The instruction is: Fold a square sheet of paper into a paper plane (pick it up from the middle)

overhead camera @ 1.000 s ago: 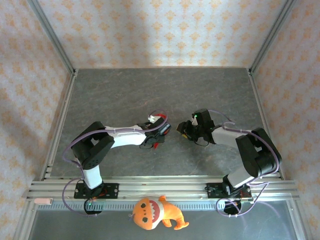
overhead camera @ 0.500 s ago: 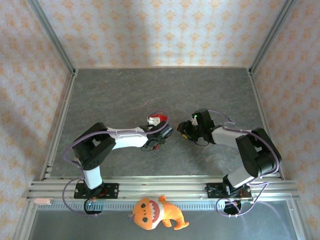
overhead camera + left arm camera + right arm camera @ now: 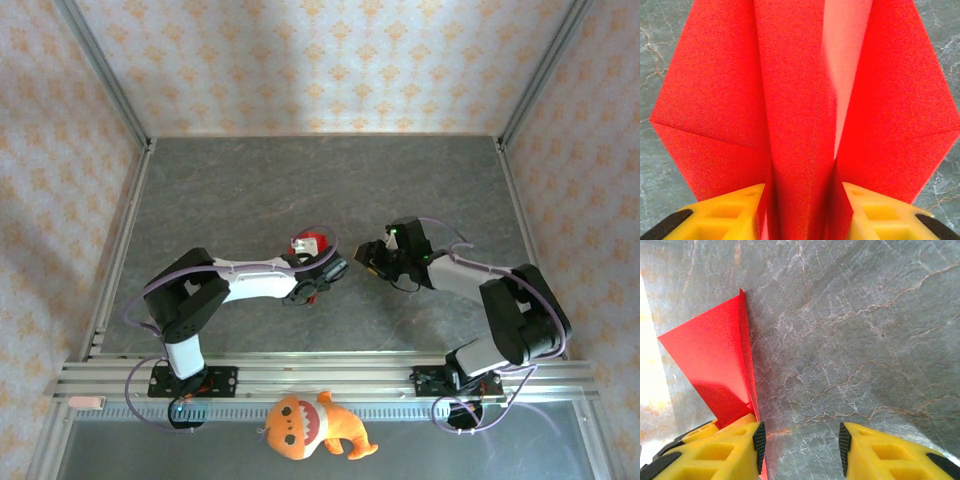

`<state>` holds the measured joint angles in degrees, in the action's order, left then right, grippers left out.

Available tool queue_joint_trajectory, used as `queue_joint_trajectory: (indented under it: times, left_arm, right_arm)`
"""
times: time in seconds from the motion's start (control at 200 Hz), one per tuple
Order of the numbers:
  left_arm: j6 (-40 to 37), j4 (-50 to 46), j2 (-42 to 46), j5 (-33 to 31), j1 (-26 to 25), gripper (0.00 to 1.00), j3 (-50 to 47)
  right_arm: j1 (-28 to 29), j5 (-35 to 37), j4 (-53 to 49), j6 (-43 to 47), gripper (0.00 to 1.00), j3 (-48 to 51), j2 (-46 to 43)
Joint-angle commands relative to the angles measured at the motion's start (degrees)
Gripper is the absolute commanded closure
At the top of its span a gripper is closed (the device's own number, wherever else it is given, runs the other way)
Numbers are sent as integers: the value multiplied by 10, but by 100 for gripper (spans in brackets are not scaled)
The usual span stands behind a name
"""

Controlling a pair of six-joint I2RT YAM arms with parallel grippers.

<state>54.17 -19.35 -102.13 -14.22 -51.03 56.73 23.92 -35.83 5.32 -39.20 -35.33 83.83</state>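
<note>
grey table (image 3: 865, 315) between right fingers (image 3: 880, 455), red paper (image 3: 800, 125) ridge between left fingers (image 3: 730, 215)

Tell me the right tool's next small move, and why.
Probably shift the right tool sideways until a wing of the paper plane sits between its jaws. They stand open over bare table, the paper outside one finger, while the left tool stands open around the centre ridge.
</note>
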Motion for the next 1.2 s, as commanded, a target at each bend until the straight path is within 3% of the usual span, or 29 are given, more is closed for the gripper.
queue_joint_trajectory:
  times: [0.0,0.185,0.365,0.646,0.851,0.916,0.941,1.026,1.121,1.191]
  left_arm:
    - [12,-34,21,-21,-6,57,18]
    - [12,-51,28,-32,-8,57,26]
    - [3,-56,54,-38,-11,55,26]
    - [-27,-49,135,-96,-10,47,1]
    - [-92,15,251,-184,8,32,-73]
    - [-127,57,295,-189,41,24,-109]
    - [-142,75,311,-186,60,15,-122]
    - [-179,134,359,-182,137,5,-169]
    - [-242,203,398,-171,228,1,-202]
    - [-293,258,410,-105,314,1,-220]
  right_arm:
    - [-6,28,-18,16,54,0,-24]
    - [-8,40,-23,19,54,0,-36]
    - [-10,102,-35,29,53,-1,-69]
    - [-15,316,-104,90,45,-10,-154]
    - [-15,568,-71,171,16,34,-248]
    - [-16,644,-20,201,4,67,-277]
    - [-17,670,9,215,0,84,-285]
    - [-42,712,128,269,0,145,-289]
    - [-98,689,255,296,0,193,-252]
    - [-152,647,276,280,0,182,-198]
